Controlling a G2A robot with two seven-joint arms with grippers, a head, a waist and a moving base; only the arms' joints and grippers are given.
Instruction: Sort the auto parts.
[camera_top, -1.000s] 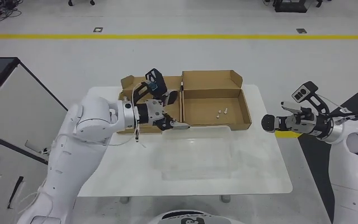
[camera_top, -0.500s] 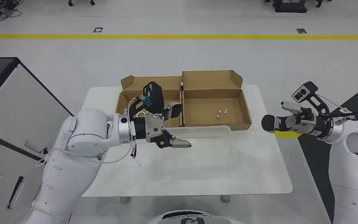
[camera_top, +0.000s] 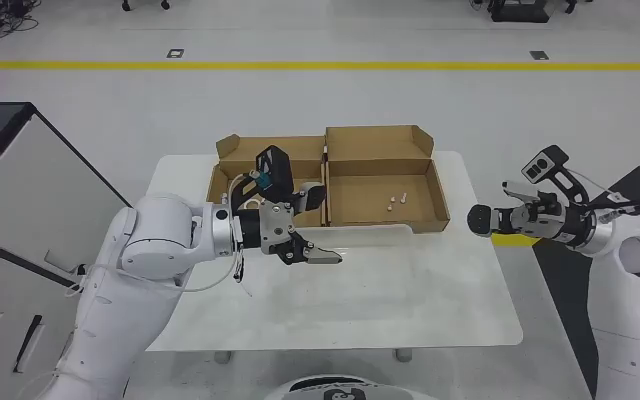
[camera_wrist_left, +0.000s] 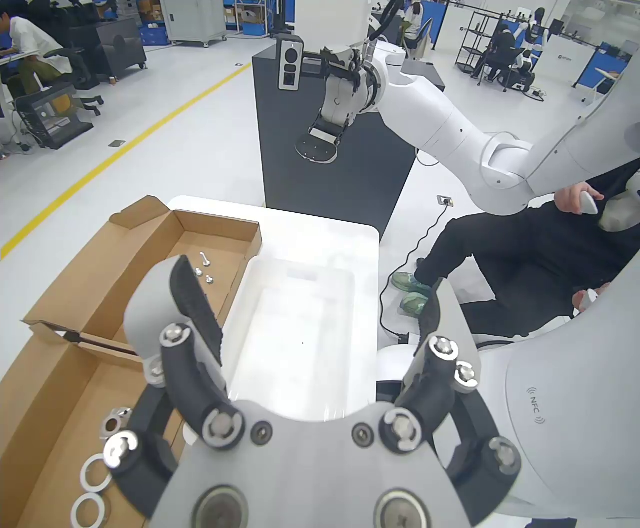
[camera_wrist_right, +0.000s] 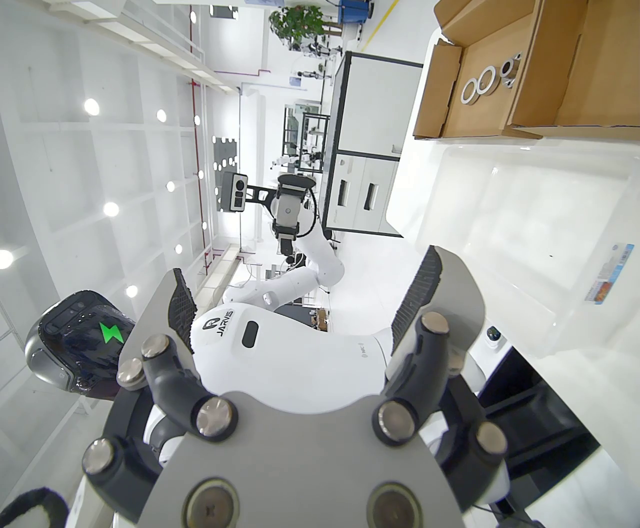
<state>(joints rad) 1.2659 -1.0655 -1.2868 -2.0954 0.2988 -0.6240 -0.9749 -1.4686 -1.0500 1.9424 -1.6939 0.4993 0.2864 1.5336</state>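
Top view, reading from the left: the left box holds two rings and a flanged part, largely covered from above by the arm. The left gripper hangs over the left end of the clear bin, fingers spread and empty. The bin looks bare, so check it carefully before any further pick. Small bolts lie in the right box. The right gripper sits off the desk, fingers apart. From above, the bin's walls barely show.

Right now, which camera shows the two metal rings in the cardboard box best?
The right wrist view: both rings lie unobstructed, side by side. The left wrist view has them partly behind the left gripper; in the top view they are too small to tell.
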